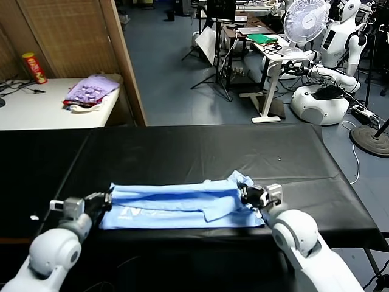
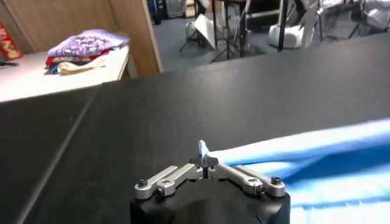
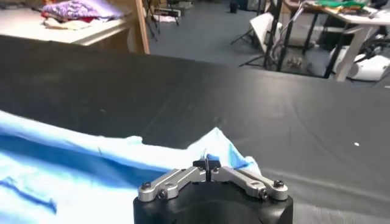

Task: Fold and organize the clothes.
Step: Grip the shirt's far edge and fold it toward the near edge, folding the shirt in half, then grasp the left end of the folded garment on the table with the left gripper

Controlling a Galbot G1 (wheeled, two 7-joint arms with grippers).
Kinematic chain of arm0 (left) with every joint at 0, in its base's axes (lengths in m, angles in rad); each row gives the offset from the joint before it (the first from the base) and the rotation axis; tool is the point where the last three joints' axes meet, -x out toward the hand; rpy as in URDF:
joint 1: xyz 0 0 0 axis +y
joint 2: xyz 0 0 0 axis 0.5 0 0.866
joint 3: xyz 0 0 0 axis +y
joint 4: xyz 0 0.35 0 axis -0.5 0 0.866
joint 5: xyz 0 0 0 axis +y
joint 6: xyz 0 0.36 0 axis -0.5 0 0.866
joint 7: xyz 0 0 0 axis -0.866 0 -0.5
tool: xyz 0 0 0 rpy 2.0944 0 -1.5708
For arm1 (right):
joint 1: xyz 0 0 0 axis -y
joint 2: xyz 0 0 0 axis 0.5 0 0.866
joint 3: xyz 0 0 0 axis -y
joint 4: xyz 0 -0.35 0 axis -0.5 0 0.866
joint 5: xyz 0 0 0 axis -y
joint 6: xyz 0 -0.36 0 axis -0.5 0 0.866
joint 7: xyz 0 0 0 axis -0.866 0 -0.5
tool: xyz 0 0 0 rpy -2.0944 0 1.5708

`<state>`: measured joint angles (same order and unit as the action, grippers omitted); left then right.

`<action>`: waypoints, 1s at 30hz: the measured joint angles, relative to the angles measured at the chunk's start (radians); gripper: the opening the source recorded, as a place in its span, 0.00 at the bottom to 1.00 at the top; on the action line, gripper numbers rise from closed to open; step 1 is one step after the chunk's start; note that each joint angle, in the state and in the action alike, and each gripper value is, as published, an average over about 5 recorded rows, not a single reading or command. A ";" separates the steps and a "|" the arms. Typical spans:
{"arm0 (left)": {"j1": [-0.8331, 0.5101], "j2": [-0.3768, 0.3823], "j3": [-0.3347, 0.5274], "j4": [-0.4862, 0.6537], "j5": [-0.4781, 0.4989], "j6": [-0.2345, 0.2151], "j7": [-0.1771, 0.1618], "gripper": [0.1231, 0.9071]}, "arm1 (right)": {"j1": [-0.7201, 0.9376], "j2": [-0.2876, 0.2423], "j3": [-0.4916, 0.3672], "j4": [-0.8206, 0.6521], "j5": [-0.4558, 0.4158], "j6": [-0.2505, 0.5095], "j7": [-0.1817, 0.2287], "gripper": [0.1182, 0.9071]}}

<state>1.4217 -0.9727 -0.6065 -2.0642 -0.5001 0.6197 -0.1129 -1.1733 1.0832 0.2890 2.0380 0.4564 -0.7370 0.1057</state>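
A workshop room with a blue-grey floor lies behind a wide desk (image 1: 200, 146) covered in matte black cloth. On its near part lies the T-shirt (image 1: 182, 207), pale sky-blue, thin and soft, folded into a long band that runs from side to side, close to the near edge. Much bare black surface stays open behind it. The left gripper (image 1: 102, 202) is at the band's left end, its jaws clamped together on a small peak of the fabric. The right gripper (image 1: 250, 196) is at the right end, its jaws closed on a raised corner. On a white side table (image 1: 36, 109) at the far left rest a lilac heap of cloth (image 1: 91, 90) and a red can (image 1: 34, 67).
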 joint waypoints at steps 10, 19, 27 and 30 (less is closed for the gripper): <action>0.092 -0.017 -0.039 -0.074 0.014 0.032 0.009 0.38 | -0.044 -0.008 0.069 0.070 0.032 0.000 0.003 0.56; 0.014 -0.023 -0.074 -0.062 -0.130 0.026 -0.017 0.85 | 0.036 0.056 0.062 -0.042 -0.041 0.036 0.035 0.86; -0.075 -0.060 -0.022 0.040 -0.178 0.010 -0.016 0.86 | 0.107 0.119 0.049 -0.186 -0.049 0.072 0.032 0.86; -0.097 -0.063 -0.009 0.079 -0.187 0.019 -0.016 0.86 | 0.117 0.139 0.049 -0.219 -0.053 0.080 0.031 0.86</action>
<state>1.3252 -1.0357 -0.6152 -1.9857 -0.6871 0.6391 -0.1285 -1.0559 1.2218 0.3383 1.8187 0.4032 -0.6571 0.1372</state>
